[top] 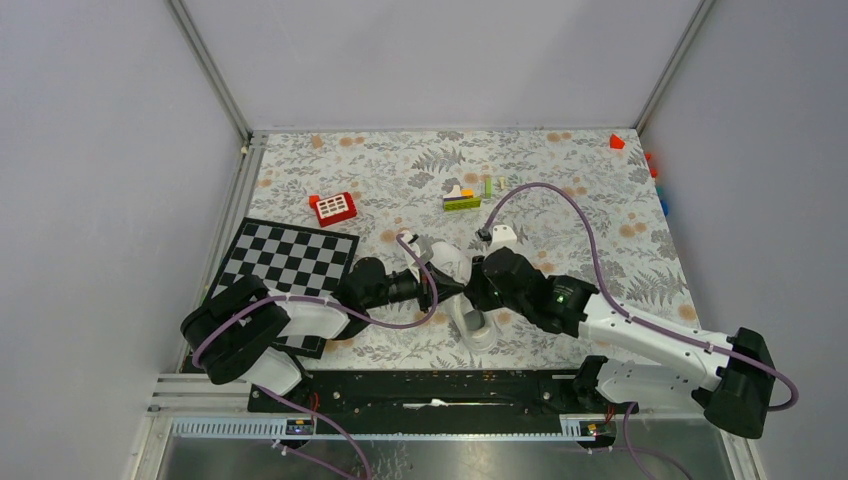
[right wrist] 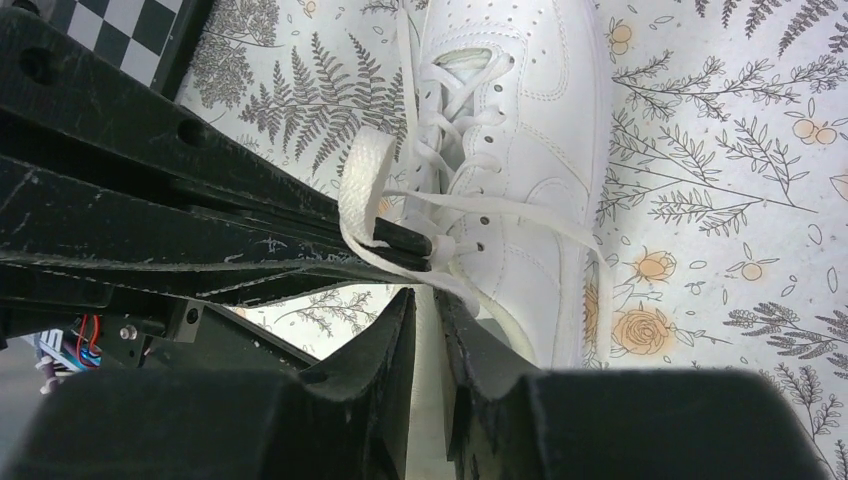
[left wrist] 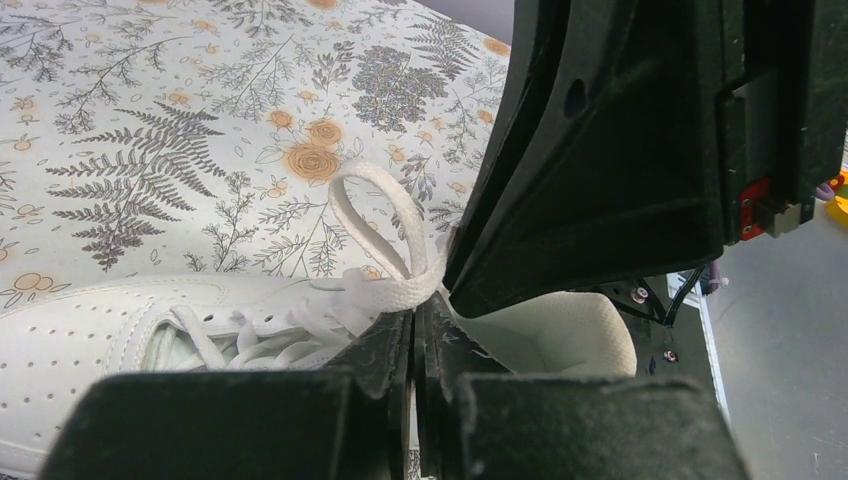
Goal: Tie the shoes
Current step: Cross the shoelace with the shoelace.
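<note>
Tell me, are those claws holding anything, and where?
Left gripper pinches the lace loop of the sneaker at its base. Right gripper seems slightly open at a lace strand beside it.

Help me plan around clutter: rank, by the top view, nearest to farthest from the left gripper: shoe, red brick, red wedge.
1. Shoe, directly at the left gripper, which pinches its lace.
2. Red brick, farther back on the left.
3. Red wedge, far right corner.

Both arms reaching inward, left claw [left wrist: 415, 322] pinched shut on lace [left wrist: 392, 290], right claw [right wrist: 426, 302] opposite, slightly open at lace
</note>
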Motion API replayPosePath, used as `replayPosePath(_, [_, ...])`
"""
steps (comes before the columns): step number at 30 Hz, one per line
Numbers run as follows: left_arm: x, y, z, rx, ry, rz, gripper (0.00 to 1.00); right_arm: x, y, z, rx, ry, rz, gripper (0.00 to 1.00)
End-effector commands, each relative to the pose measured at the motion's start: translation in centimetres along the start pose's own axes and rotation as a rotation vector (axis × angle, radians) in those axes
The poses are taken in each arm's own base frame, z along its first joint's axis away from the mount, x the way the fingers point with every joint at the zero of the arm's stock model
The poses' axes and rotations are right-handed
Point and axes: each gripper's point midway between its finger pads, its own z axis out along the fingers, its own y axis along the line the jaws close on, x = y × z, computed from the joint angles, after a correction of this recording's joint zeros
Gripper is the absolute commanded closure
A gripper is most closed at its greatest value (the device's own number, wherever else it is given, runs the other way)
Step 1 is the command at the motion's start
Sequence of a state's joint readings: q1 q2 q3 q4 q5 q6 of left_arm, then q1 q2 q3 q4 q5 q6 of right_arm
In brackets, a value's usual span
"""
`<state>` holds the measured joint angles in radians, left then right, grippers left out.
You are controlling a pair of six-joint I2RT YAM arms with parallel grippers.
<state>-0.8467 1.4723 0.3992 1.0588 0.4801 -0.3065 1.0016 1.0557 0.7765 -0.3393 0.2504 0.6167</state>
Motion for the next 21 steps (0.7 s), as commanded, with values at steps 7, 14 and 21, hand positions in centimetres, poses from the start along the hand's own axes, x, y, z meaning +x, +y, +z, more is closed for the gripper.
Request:
replayPosePath(7, [-2.7,-1.4,0.3,0.082,-0.059,0.067,1.00,-3.0,0.7,0.2,0.015,-0.097,-0.025,0.79])
replayPosePath(14, [-2.1,-1.6,0.5,0.114,-0.018,0.053,1.00,-3.4,1.2,0.7,0.014,-0.104,-0.023,0.79])
replayPosePath(21, [-2.1,-1.5,0.4,0.116,-0.018,0.066,1.00,-3.5,1.3,1.2,0.013,-0.113,0.001,0.79])
